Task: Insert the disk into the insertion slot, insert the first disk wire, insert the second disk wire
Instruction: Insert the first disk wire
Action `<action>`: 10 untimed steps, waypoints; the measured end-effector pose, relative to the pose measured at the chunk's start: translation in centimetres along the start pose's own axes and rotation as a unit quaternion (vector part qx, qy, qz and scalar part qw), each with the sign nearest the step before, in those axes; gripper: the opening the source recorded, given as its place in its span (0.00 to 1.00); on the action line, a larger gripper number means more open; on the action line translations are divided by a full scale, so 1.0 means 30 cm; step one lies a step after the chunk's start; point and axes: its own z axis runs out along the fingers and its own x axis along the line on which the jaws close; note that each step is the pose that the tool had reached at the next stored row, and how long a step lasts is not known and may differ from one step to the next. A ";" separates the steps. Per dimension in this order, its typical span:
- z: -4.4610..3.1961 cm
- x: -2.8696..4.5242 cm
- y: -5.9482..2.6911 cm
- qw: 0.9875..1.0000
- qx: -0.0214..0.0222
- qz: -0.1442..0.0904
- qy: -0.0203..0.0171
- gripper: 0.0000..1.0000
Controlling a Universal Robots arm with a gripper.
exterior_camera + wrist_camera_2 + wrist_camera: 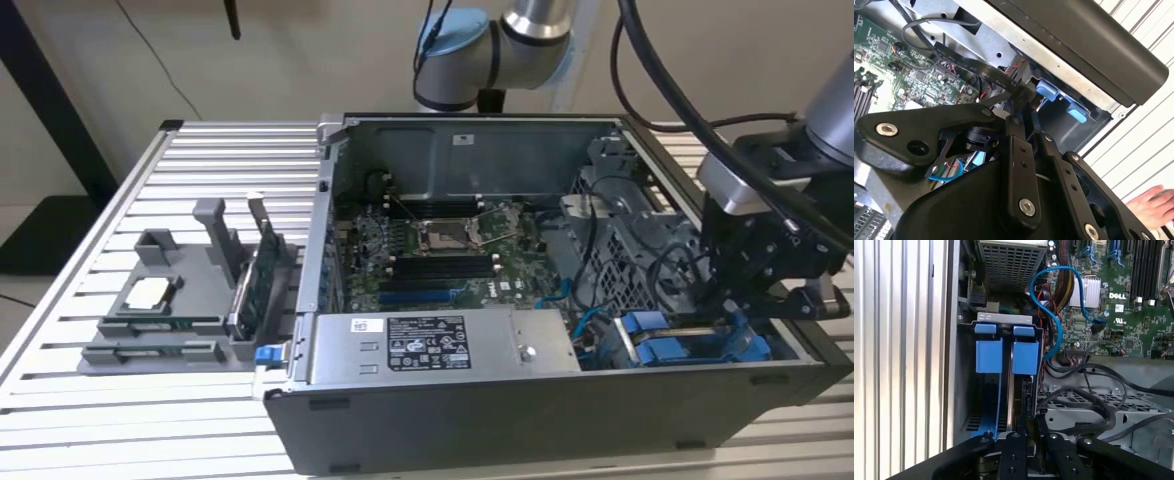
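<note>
The disk's blue carrier (1025,357) sits inside the insertion slot (1004,317) of the dark drive cage, beside a second blue carrier (989,355). In the exterior view the blue carriers (681,345) lie at the case's near corner on the exterior view's right. My gripper (742,318) hangs right over them. Its fingers (1032,422) stand close together at the disk's end, shut on a black wire connector (1027,395). In the second wrist view the gripper (1026,102) pinches the end of a flat black disk wire (979,67) that trails back over the motherboard.
A grey labelled power-supply box (441,345) fills the case's front. A blue cable (1054,315) and loose black cables (1079,400) loop beside the cage. A grey fixture (187,300) with parts stands on the slatted table (80,400). A person's hand (1154,205) rests outside the case.
</note>
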 end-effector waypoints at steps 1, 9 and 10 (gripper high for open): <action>0.004 0.000 0.000 1.000 0.000 0.000 0.000 0.19; 0.014 0.001 0.000 1.000 0.000 0.000 0.000 0.27; 0.010 0.001 0.000 1.000 0.000 0.000 0.000 0.27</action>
